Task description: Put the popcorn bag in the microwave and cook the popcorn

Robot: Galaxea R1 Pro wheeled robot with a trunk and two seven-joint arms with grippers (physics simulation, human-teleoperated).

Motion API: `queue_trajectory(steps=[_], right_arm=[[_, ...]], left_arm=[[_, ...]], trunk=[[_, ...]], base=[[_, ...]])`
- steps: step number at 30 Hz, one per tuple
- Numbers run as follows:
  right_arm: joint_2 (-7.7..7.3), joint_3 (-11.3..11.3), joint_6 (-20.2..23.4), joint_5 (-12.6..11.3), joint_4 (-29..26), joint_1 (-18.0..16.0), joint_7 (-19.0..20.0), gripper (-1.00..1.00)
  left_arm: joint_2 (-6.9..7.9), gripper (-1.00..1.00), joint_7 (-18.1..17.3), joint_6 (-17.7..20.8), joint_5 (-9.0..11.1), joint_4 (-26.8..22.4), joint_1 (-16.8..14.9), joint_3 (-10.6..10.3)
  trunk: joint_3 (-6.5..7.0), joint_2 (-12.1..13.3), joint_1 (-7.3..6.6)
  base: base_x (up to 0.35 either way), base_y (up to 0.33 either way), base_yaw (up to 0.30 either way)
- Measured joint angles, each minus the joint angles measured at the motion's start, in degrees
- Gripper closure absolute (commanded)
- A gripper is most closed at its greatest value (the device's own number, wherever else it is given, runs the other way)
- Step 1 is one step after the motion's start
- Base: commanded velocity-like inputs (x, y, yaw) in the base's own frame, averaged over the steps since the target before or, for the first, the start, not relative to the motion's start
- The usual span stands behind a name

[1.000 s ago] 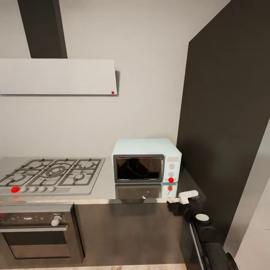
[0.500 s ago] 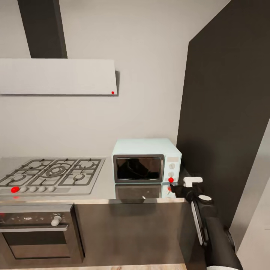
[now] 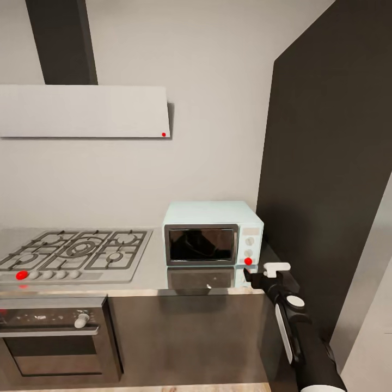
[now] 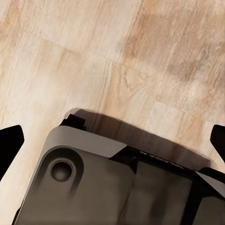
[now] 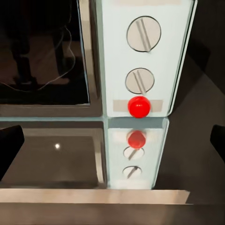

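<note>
So the small pale mint-blue box microwave [image 3: 213, 233] sits on the long grey glossy countertop [image 3: 152, 275], door shut, pushed up near the tall dark panel [image 3: 326, 163] on its right side. The steel gas hob [image 3: 73, 251] is further along on the left, with the dark built-in oven [image 3: 51, 340] under it.

The right gripper [image 3: 260, 275] hangs just in front of the microwave's lower right corner, close to the red indicator dot [image 5: 139, 107] (the two round knobs [image 5: 143, 33] sit right above it). In the right wrist view its fingertips sit wide apart at the frame edges, nothing between them.

The left gripper's dark tips [image 4: 10, 143] are spread too, over the pale wood floor [image 4: 117, 56] and the robot's grey base [image 4: 93, 183].
</note>
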Motion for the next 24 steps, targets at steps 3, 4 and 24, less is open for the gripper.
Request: queue_trajectory(steps=[3, 4, 24], right_arm=[[-0.03, 0.09, 0.06, 0.12, -0.08, 0.00, 0.01, -1.00], [-0.03, 0.04, 0.07, 0.14, -0.10, 0.00, 0.01, -1.00], [-0.17, -0.65, 1.28, 0.23, 0.65, 0.00, -0.26, -1.00]], left_arm=[[0.00, -1.00, 0.07, 0.04, 0.02, 0.00, 0.00, 0.06], [0.00, -1.00, 0.07, 0.04, 0.04, 0.00, 0.00, 0.07], [0.09, -1.00, 0.02, 0.05, 0.03, 0.00, 0.00, 0.09]], trunk=[[0.00, 0.00, 0.00], [0.00, 0.00, 0.00], [0.00, 0.00, 0.00]], base=[[0.000, 0.000, 0.000], [0.005, 0.000, 0.000], [0.207, 0.000, 0.000]])
